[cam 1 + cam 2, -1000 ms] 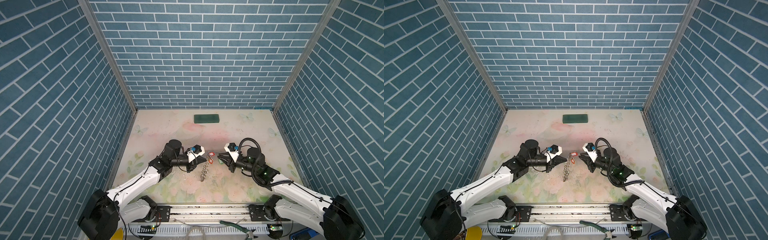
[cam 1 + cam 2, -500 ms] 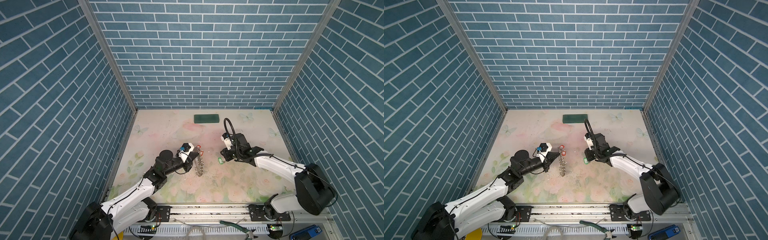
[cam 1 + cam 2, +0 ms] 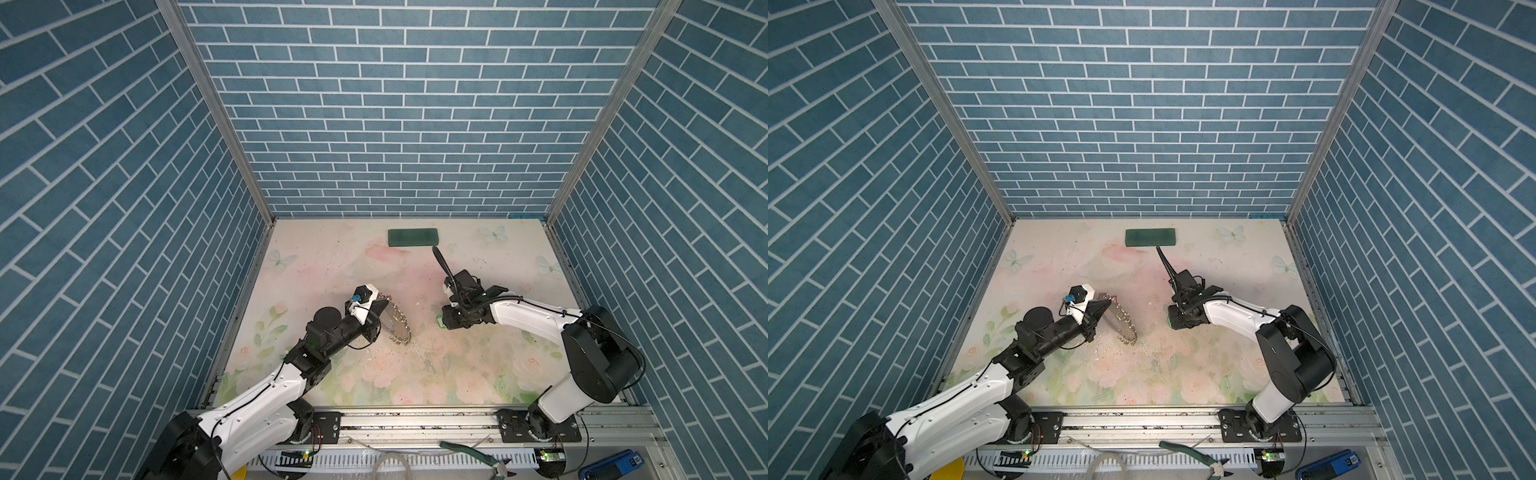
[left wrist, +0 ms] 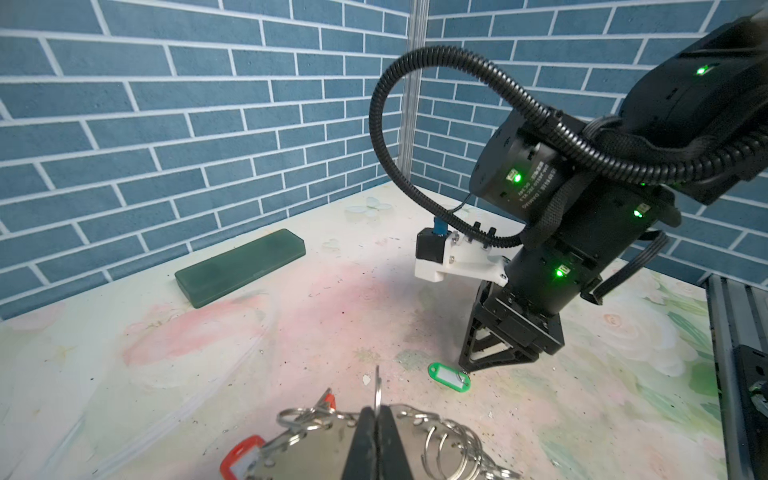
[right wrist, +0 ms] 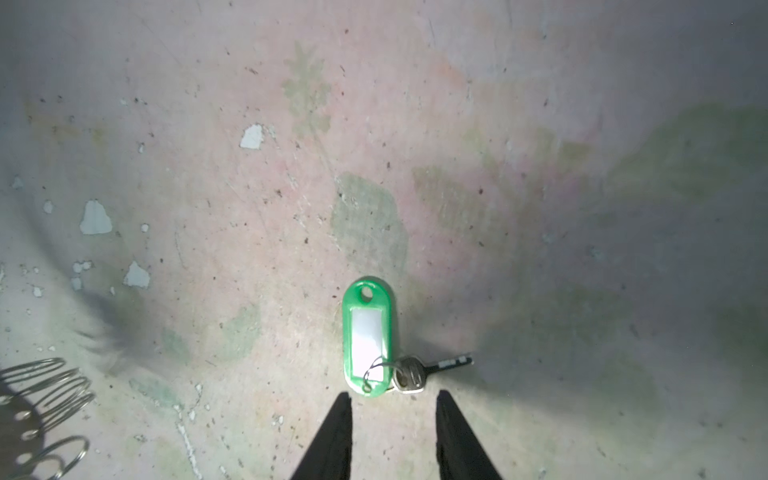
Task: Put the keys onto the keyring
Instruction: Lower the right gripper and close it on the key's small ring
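Right gripper (image 5: 394,395) is seen with its jaws apart and nothing clamped between them, poised low over the surface (image 3: 332,266). Directly ahead of its fingertips (image 5: 332,436) the green-tagged key (image 5: 368,336) is found lying flat, with the near end of the tag and the key's bow just beyond the gap. The long axis of the tag is directed straight away from the gripper, so it is crossed at right angles by the line on which the jaws close. The silver blade is turned crosswise, ahead of one fingertip.

Left gripper (image 4: 376,411) is closed, clamped on the keyring (image 4: 299,453), which is held tilted with its lower edge clear of the surface. A thin split ring is seen standing up from between its fingers. A red-tagged key (image 4: 241,457) is already carried on the hoop.

From the left gripper the green-tagged key lies well apart, out ahead and beside the right gripper, so it is judged to be the right arm's to take. A short advance and a closing across the tag's narrow width is judged to be needed. The bow may be nudged aside if the tips come down on it.
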### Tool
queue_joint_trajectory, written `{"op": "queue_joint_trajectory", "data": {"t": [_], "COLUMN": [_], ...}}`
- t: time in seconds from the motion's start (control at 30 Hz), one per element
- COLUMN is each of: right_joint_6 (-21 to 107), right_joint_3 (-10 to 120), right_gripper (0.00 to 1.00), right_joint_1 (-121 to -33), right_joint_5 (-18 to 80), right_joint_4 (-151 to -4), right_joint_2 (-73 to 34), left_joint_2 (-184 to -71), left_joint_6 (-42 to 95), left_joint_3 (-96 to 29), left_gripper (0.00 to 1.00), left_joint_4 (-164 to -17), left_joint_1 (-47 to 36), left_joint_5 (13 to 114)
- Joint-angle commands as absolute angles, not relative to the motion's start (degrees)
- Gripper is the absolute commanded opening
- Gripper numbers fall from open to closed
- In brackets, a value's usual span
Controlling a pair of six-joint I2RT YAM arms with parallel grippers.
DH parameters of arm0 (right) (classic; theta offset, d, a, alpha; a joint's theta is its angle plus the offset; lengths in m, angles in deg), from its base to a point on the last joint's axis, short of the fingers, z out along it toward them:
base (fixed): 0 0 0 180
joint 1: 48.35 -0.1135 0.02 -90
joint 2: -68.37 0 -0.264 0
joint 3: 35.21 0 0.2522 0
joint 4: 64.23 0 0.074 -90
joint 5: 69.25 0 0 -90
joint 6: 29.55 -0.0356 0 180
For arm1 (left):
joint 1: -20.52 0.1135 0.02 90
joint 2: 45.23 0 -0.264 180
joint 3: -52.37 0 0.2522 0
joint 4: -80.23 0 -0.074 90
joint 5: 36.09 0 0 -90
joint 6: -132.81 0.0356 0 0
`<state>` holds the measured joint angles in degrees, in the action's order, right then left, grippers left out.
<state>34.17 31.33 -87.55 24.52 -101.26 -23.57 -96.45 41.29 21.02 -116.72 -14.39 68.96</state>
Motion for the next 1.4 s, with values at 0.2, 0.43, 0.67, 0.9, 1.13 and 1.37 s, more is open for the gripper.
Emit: {"op": "queue_joint_trajectory", "data": {"t": [0.2,0.43,0.67,0.9,1.13,1.37], "right_joint_6": [27.5,26.2,26.9,27.4,28.1,28.9], "right_joint_3": [34.4,34.1,34.4,35.2,36.3,37.0], "right_gripper": [0.34,0.32,0.31,0.24,0.18,0.14], "right_joint_1": [-89.2,-89.3,-89.5,-90.4,-91.0,-91.1], "right_joint_5": [25.0,24.7,20.7,18.3,16.3,13.9], "right_joint_4": [-100.9,-101.0,-105.1,-106.7,-108.1,-109.8], "right_joint_2": [-26.7,-28.8,-29.0,-29.7,-28.1,-27.3], "left_joint_2": [-95.5,-96.2,-96.3,-96.3,-96.6,-97.0], "left_joint_6": [42.8,43.0,43.3,43.4,43.6,43.8], "left_joint_3": [21.0,20.9,21.0,21.0,20.9,20.8], "left_gripper": [0.0,0.0,0.0,0.0,0.0,0.0], "left_joint_4": [-118.4,-118.4,-118.3,-118.1,-117.9,-118.0], "left_joint_1": [-15.4,-15.5,-15.5,-15.5,-15.5,-15.5], "left_joint_5": [67.3,67.3,66.9,66.6,66.7,66.8]}}
